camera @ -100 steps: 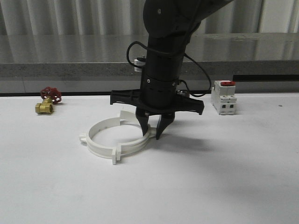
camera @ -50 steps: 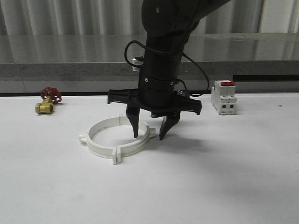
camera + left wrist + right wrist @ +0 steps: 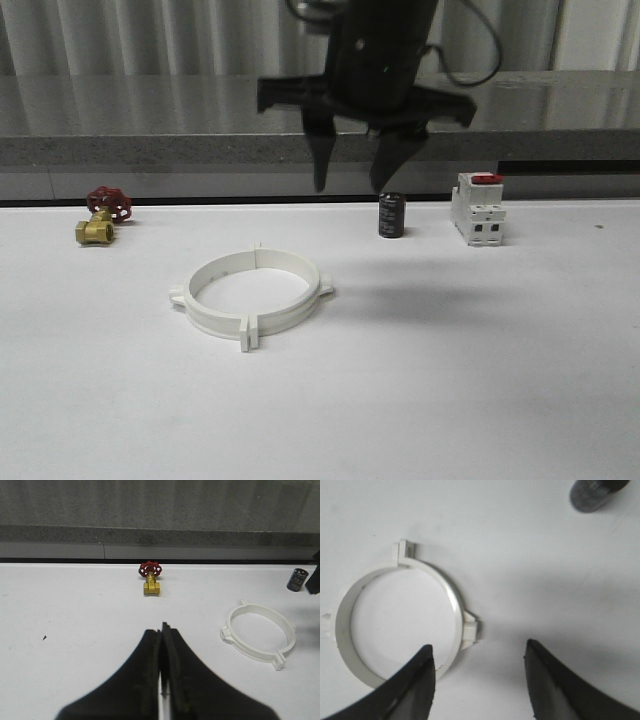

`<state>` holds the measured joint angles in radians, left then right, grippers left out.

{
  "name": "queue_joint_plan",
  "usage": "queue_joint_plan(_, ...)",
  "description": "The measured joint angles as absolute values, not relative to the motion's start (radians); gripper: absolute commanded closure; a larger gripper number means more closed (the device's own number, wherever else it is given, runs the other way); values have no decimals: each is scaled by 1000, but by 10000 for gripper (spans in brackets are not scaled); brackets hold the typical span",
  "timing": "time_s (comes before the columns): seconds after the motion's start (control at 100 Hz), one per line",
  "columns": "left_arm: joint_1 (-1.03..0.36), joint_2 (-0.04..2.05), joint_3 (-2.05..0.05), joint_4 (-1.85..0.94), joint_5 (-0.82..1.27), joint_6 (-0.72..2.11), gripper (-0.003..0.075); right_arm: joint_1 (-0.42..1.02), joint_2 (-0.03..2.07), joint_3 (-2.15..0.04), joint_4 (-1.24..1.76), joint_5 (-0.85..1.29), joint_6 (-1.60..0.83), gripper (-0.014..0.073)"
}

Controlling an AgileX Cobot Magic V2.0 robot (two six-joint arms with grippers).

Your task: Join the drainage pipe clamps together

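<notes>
The two white drainage pipe clamps (image 3: 252,296) lie on the table joined into one ring, with small tabs sticking out at the joints. The same ring of drainage pipe clamps (image 3: 260,636) lies off to the side in the left wrist view, and the drainage pipe clamps (image 3: 400,625) sit below the camera in the right wrist view. My right gripper (image 3: 350,180) hangs open well above the table, up and to the right of the ring, nothing between its fingers. In its own view the right gripper (image 3: 480,652) is spread wide. My left gripper (image 3: 162,627) is shut and empty, far from the ring.
A black cylinder (image 3: 391,215) stands behind the ring, to its right. A white boxy switch with a red top (image 3: 478,207) stands further right. A brass valve with a red handle (image 3: 101,215) lies at the back left. A grey ledge (image 3: 150,150) runs along the table's far edge.
My right gripper was shut on the ring's right side, then opened, let it go and rose high above the table. The black cylinder behind it has come into view.
</notes>
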<state>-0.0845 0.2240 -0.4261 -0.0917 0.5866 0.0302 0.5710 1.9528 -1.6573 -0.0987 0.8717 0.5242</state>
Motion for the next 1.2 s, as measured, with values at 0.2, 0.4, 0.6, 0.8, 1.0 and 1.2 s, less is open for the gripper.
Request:
queue_joint_plan(0.2, -85, 224, -426, -92, 587, 30, 741, 442, 1780, -1585, -107, 900, 387, 176)
queue_joint_plan(0.4, -85, 224, -426, -92, 587, 30, 741, 251, 1550, -1402, -111, 903, 298, 176)
queue_joint_plan(0.6, -85, 224, -426, -92, 587, 30, 741, 77, 1300, -1197, -117, 898, 250, 178)
queue_joint_plan(0.8, -85, 224, -426, -92, 587, 30, 741, 33, 1047, -1004, -117, 898, 232, 178)
queue_joint_plan(1.0, -85, 224, -426, -92, 587, 30, 741, 33, 787, -830, -117, 895, 232, 186)
queue_joint_plan(1.2, -85, 224, -426, -92, 587, 30, 741, 33, 555, -708, -117, 923, 232, 414)
